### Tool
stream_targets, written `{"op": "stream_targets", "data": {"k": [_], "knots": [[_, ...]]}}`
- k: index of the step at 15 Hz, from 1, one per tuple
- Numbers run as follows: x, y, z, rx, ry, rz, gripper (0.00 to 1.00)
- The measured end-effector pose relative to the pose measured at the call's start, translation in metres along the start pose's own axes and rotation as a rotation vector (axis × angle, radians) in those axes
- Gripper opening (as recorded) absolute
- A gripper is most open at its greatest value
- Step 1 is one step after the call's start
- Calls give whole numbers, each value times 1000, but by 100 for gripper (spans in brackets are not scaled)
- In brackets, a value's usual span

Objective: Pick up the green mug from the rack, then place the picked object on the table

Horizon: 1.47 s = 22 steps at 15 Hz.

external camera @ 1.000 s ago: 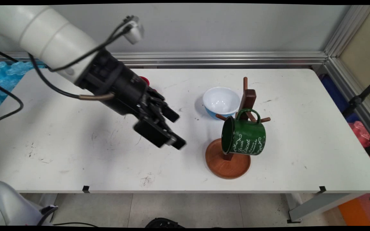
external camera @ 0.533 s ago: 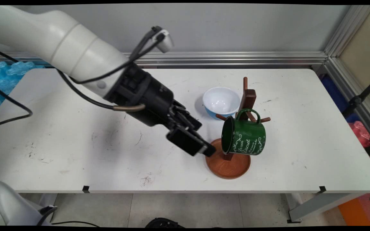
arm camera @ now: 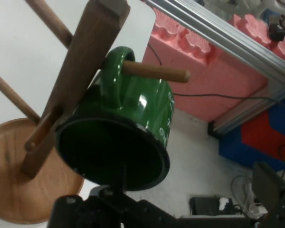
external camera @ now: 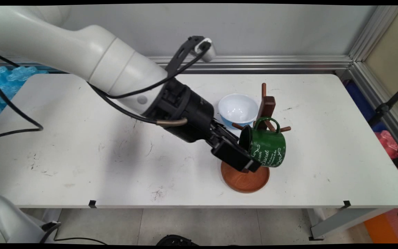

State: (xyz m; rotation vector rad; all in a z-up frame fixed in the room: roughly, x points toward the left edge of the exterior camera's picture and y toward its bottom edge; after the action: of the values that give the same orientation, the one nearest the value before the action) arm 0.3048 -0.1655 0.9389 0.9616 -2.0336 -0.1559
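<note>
Green mug (external camera: 266,145) hangs by its handle on a peg of the wooden mug tree (external camera: 265,105), over the tree's round base (external camera: 245,180) near the bench's (external camera: 81,162) front edge, right of the middle. Its long axis runs close to level, a little tilted: the open mouth faces the picture's left, toward the arm, the bottom faces right, and white lettering shows on the side nearest the camera. The end effector (external camera: 245,157) is right up at that mouth, and in the main view its black body covers the lower left of the rim and part of the tree's post. One finger (external camera: 237,159) lies across the mug's lower lip; the other is hidden behind it, and from here it seems to reach into the mouth, though that's hard to make out. The hand view looks straight into the dark interior (arm camera: 111,152), with the rim filling the middle, the peg (arm camera: 154,71) through the handle, and the slanted post (arm camera: 80,61) at left. The fingers are cut off at that picture's bottom edge, but they are spread wide open. Just behind the tree sits a white bowl with a blue outside (external camera: 237,109), partly hidden by the arm's wrist.
</note>
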Motion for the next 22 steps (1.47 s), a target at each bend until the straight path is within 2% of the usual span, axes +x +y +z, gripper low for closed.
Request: {"op": "stream_targets", "data": {"k": [12, 13, 22], "knots": [[4, -3, 29, -16, 11, -55, 100], [4, -3, 30, -17, 11, -56, 0], [5, -2, 34, -24, 14, -54, 0]]}}
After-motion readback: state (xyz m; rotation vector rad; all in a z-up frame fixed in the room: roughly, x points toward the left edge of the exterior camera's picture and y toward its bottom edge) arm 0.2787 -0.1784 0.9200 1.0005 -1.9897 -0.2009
